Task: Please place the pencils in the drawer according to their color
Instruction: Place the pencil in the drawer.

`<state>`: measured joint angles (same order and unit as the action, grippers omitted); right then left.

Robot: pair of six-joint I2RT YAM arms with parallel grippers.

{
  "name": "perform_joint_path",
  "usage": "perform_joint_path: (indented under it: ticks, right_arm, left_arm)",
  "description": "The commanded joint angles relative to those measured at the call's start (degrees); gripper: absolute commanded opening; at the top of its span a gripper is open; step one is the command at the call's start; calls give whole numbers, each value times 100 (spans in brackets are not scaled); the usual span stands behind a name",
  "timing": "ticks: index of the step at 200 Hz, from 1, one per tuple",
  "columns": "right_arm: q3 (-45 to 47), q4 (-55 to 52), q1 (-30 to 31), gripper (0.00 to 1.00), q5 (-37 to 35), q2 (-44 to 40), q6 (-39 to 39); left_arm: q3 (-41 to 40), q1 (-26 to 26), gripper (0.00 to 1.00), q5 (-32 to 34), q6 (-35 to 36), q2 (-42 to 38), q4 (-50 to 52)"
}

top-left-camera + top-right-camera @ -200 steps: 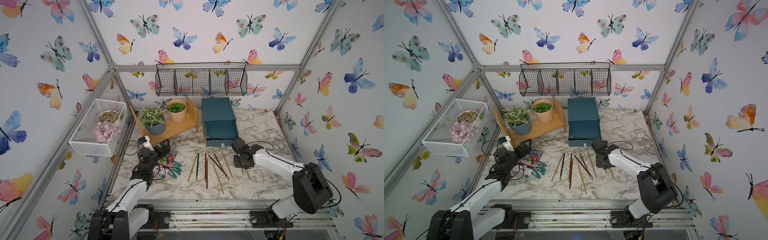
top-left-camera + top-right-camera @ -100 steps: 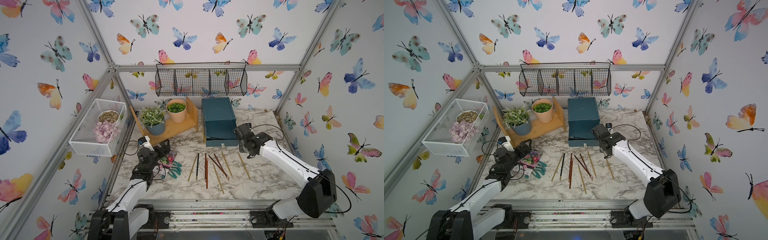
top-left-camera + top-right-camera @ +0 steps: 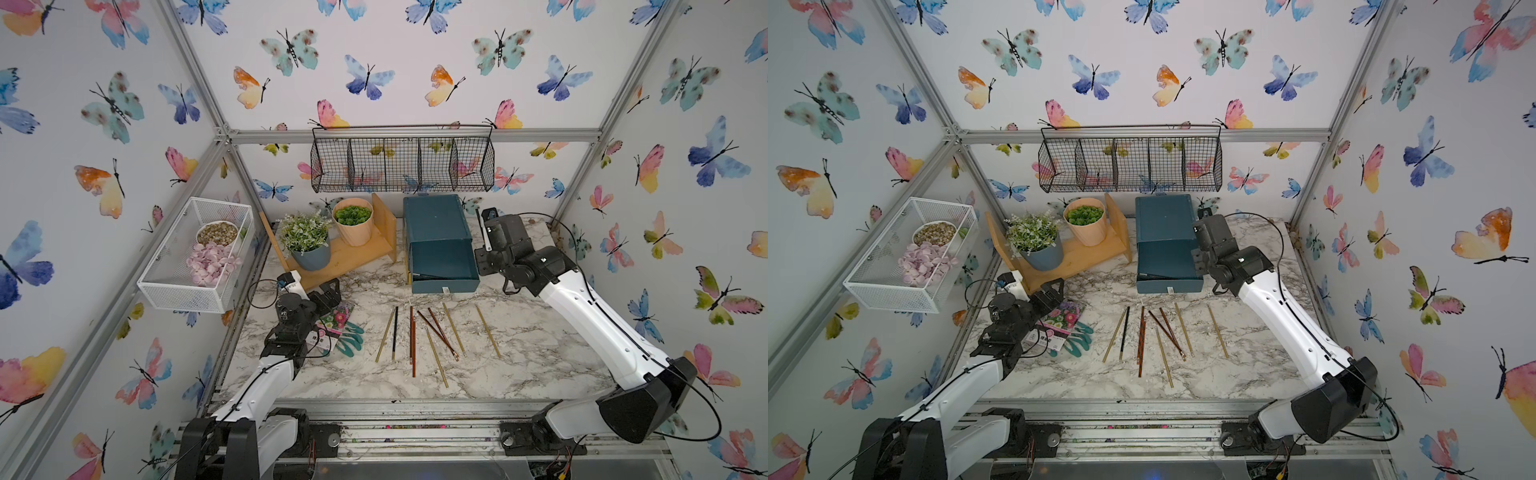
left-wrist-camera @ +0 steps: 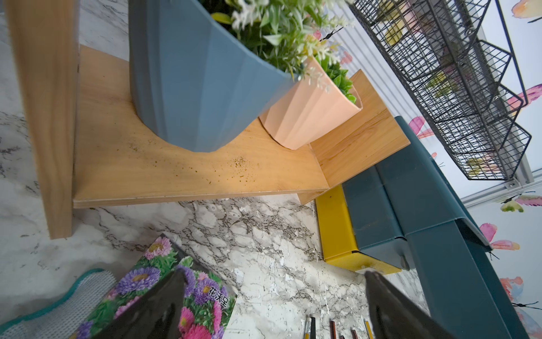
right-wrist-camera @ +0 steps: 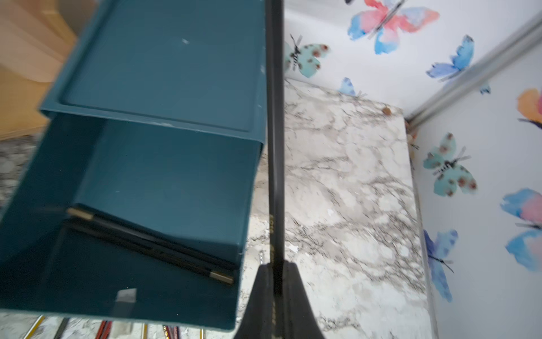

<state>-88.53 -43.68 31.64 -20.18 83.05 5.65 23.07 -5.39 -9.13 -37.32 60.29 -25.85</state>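
Observation:
The drawer chest (image 3: pixel 436 220) is dark teal, with a drawer (image 3: pixel 444 266) pulled out. Black pencils (image 5: pixel 149 243) lie inside that drawer. My right gripper (image 5: pixel 275 265) is shut on a black pencil (image 5: pixel 275 146). It hovers just off the chest's right side (image 3: pixel 485 251), and the pencil points toward the back wall. Several more pencils lie side by side on the marble in front of the chest: gold (image 3: pixel 488 332), reddish-brown (image 3: pixel 412 340) and black (image 3: pixel 394 332). My left gripper (image 3: pixel 330 293) stands open and empty (image 4: pixel 274 276) low over a seed packet (image 4: pixel 164 278). The yellow lowest drawer (image 4: pixel 337 229) shows in the left wrist view.
A wooden shelf (image 3: pixel 353 257) with a blue pot (image 3: pixel 307 249) and a peach pot (image 3: pixel 353 224) stands left of the chest. Teal gloves (image 3: pixel 349 336) lie beside the seed packet. A black wire basket (image 3: pixel 403 160) hangs on the back wall, and a white mesh basket (image 3: pixel 195 257) on the left wall.
My right arm has lifted away from the pencils on the table and swung back to the chest's right side, carrying the black pencil. The left arm has not moved.

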Motion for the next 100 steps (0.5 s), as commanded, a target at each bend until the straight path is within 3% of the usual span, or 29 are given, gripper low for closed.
perform_joint_path:
  ticks: [1,100]
  right_arm:
    - [-285,111,-9,4,995,301,-768]
    - [-752,-231,-9,3,1916,1171,-1453]
  left_arm:
    - [134,-34,98,-254,120,9,62]
    - [195,-36,98,-429,235,-9,229]
